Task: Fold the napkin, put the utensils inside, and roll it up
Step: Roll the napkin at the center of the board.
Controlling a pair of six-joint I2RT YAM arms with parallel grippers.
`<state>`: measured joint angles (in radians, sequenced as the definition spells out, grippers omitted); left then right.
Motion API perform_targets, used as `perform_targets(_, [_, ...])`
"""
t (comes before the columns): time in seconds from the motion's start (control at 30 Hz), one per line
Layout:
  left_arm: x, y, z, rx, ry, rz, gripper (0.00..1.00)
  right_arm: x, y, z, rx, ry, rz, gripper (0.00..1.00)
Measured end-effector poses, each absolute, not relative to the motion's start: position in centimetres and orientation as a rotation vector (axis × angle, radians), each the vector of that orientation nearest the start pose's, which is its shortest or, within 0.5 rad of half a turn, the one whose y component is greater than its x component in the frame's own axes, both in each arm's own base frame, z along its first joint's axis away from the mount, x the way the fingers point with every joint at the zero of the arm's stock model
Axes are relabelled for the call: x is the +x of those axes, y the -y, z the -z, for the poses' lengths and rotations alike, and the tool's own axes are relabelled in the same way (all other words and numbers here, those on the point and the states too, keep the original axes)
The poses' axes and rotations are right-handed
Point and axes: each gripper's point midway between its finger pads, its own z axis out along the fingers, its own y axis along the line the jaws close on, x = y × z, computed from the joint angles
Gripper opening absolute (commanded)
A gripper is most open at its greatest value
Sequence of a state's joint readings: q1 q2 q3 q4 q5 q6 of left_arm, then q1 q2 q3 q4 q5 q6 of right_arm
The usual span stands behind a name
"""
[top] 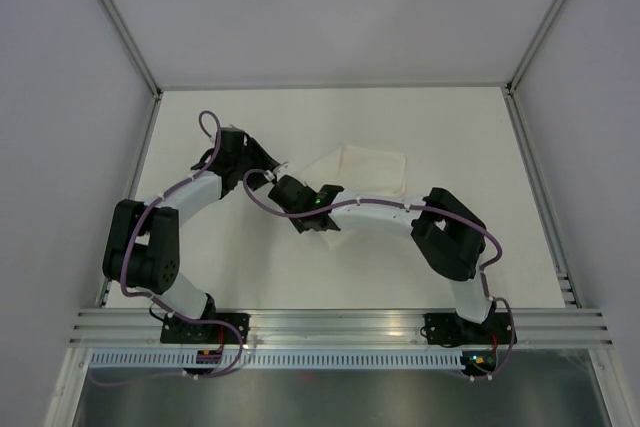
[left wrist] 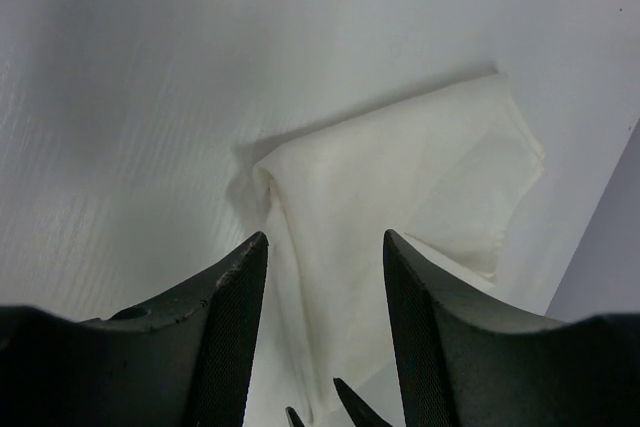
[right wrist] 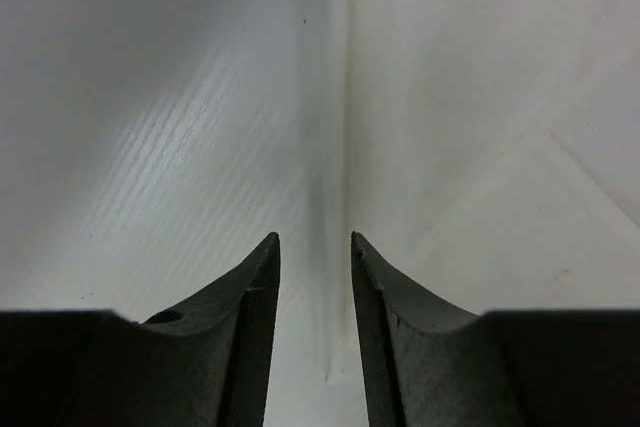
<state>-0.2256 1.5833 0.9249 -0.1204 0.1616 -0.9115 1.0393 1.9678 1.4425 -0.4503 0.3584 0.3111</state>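
Napkin (top: 375,169) on table (top: 255,272); left claw (left wrist: 325,239), right claw (right wrist: 315,237) at its left side.

- I can read no text, label, brand, number or sign in any view.
- The napkin (left wrist: 400,187) ahead of my left gripper (left wrist: 325,237) is unmarked.
- The table (right wrist: 150,147) ahead of my right gripper (right wrist: 315,237) is unmarked too.

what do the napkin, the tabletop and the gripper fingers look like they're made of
Napkin: thin matte white cloth, judging by soft folds and translucent layers; possibly paper. Tabletop: white, faintly ribbed, slight sheen, probably plastic or laminate. Fingers: black, likely plastic, with fine grip texture.
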Motion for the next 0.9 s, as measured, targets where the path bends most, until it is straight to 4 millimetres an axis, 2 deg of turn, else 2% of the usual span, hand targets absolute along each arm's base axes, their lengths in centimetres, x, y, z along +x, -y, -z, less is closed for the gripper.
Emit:
perform_targets(0.07, [38.4,15.1,-8.6,-0.746,-2.341,0.728,0.56,27.7,-37.8,-5.3,-0.771,-2.347,-0.078,0.49])
perform_targets(0.17, [38.4,15.1,-8.3,-0.746,-2.343,0.731,0.56,27.9,-37.6,-4.4,-0.789,-2.337,0.013,0.52])
perform_targets(0.4, [38.2,15.2,-7.8,-0.746,-2.350,0.747,0.56,28.6,-37.3,-5.0,-0.768,-2.283,0.121,0.55])
perform_targets(0.6, [38.4,15.1,-7.5,-0.749,-2.354,0.752,0.56,29.2,-38.2,-5.9,-0.750,-2.248,0.138,0.53])
perform_targets(0.9, [38.5,15.3,-7.3,-0.745,-2.356,0.775,0.55,29.4,-38.1,-3.5,-0.765,-2.260,0.185,0.45])
